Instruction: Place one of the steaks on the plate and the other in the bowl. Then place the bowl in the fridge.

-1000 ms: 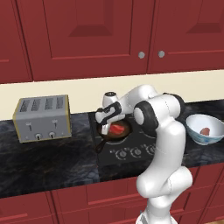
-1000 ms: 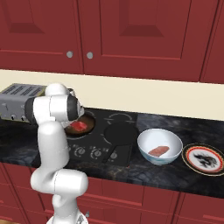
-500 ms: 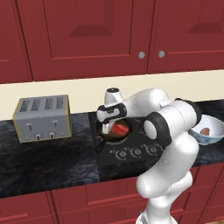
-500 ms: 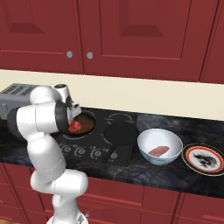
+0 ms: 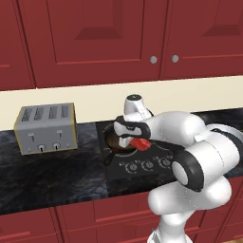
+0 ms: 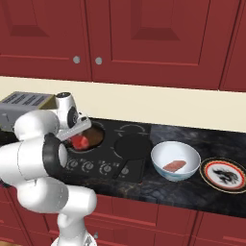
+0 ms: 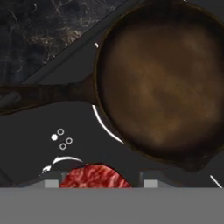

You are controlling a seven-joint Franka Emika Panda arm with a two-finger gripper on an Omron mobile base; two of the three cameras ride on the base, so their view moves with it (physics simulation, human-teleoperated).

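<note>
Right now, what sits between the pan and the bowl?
In the right base view, between the pan and the bowl there is a second, black pan on the cooktop.

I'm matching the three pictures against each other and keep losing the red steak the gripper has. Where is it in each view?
Left base view: the steak hangs at centre, under the gripper, by the frying pan.
Right base view: left of centre, at the pan's near edge.
Hand view: bottom edge, between the fingertips.
Shared landmark: the pan, upper right in the hand view.
</note>
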